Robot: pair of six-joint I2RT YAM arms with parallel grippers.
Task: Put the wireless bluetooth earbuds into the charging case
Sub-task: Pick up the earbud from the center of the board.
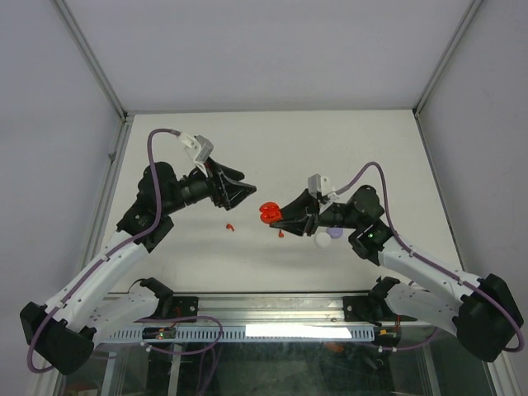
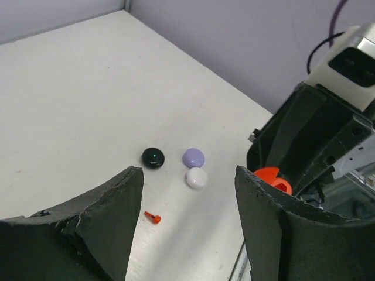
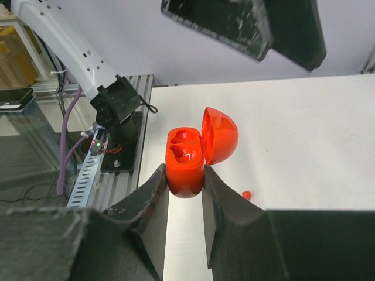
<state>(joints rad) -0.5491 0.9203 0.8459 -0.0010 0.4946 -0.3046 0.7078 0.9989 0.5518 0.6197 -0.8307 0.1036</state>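
My right gripper (image 1: 278,218) is shut on the base of an open red charging case (image 1: 267,212) and holds it above the table. In the right wrist view the case (image 3: 186,161) sits between the fingers with its lid (image 3: 220,134) hinged open and two glossy red wells facing up. One red earbud (image 1: 230,226) lies on the table between the arms, and a second red piece (image 1: 281,235) lies below the case. My left gripper (image 1: 241,191) is open and empty, just left of the case. The left wrist view shows the earbud (image 2: 153,218) below my left gripper (image 2: 188,173).
A white round case (image 1: 320,239) and a lilac one (image 1: 336,233) sit by the right arm. The left wrist view shows them (image 2: 196,178) (image 2: 193,157) beside a closed black case (image 2: 153,157). A small red earbud (image 3: 246,194) lies just below the right fingers.
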